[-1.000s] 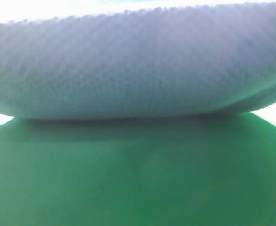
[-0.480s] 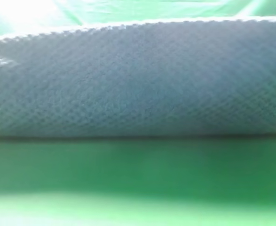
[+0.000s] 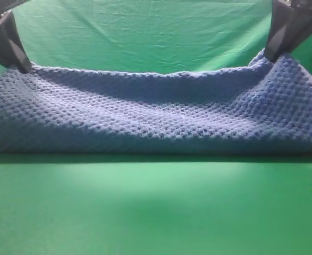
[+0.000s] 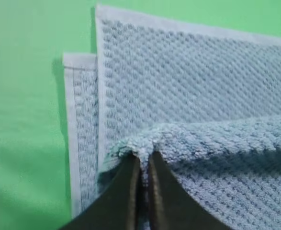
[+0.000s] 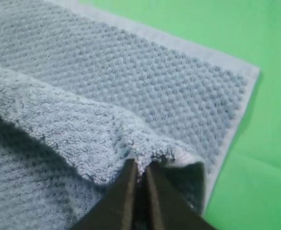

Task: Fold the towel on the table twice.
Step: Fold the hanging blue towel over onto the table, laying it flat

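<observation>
With both corners of the towel (image 3: 156, 114) clamped by the left pincer (image 4: 141, 160) and right pincer (image 5: 139, 167) above the desk (image 3: 156, 207), a fold is judged underway; level carrying across is required next.

One towel (image 3: 156, 114), two grippers (image 3: 23, 66) (image 3: 270, 56)

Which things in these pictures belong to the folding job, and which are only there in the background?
Belong to the job:
- towel
- table
- left gripper, shut on the towel
- right gripper, shut on the towel

Only in the background:
- wrinkled green backdrop cloth
</observation>
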Robot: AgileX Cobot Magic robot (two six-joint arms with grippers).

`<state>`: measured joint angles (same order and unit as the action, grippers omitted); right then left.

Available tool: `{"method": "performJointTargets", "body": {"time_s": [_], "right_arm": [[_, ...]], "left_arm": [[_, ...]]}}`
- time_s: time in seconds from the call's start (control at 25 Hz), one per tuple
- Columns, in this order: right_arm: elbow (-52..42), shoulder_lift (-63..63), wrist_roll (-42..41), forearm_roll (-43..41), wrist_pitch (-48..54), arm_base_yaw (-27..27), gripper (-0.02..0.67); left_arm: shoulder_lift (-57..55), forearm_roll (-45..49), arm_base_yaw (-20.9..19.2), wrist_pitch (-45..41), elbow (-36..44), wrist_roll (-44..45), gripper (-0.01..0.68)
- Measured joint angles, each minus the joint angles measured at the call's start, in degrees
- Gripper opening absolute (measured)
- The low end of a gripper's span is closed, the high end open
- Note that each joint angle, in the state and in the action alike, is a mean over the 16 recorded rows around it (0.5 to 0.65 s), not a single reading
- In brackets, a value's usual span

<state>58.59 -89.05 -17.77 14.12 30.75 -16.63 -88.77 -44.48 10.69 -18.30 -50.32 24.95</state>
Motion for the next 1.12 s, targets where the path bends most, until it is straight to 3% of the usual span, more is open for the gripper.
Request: {"method": "performJointTargets", "body": {"time_s": [0.4, 0.76, 0.92, 1.12], "right_arm": [[11.3, -11.5, -1.8, -0.1, -2.9, 2.4, 0.000], [14.9, -16.4, -2.4, 0.0, -6.8, 2.7, 0.010], [15.3, -17.5, -2.4, 0.1, -8.4, 2.7, 0.084], [15.4, -17.8, -2.0, 0.2, -9.1, 2.7, 0.275]], "left_arm": [[-9.7, 0.0, 0.0, 3.0, -10.4, 0.2, 0.000], [-15.2, 0.0, 0.0, 5.6, -14.4, 0.4, 0.010], [-16.6, 0.2, 0.0, 6.7, -14.9, 0.4, 0.088], [-17.2, 1.1, 0.0, 6.8, -15.1, 0.4, 0.278]]}}
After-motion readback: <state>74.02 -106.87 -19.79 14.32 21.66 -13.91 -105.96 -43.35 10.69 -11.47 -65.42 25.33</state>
